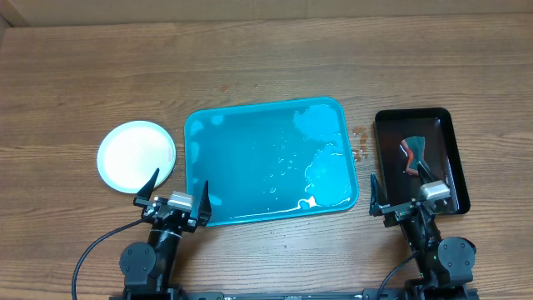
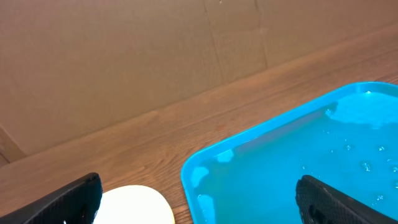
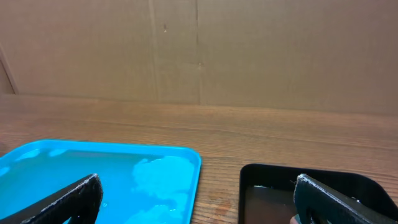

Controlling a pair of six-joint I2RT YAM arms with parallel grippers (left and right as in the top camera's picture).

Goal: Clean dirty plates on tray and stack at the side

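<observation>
The teal-blue tray lies in the middle of the table, wet with droplets and pale film, and holds no plates. A stack of plates, light-blue rim and pale clean centre on top, sits on the table left of the tray; its edge shows in the left wrist view. How many plates are in the stack cannot be told. My left gripper is open and empty at the tray's front left corner. My right gripper is open and empty at the black tray's left edge.
A smaller black tray stands right of the teal tray and holds a red and teal object; it also shows in the right wrist view. Reddish spots mark the wood between the trays. A brown cardboard wall stands behind the table.
</observation>
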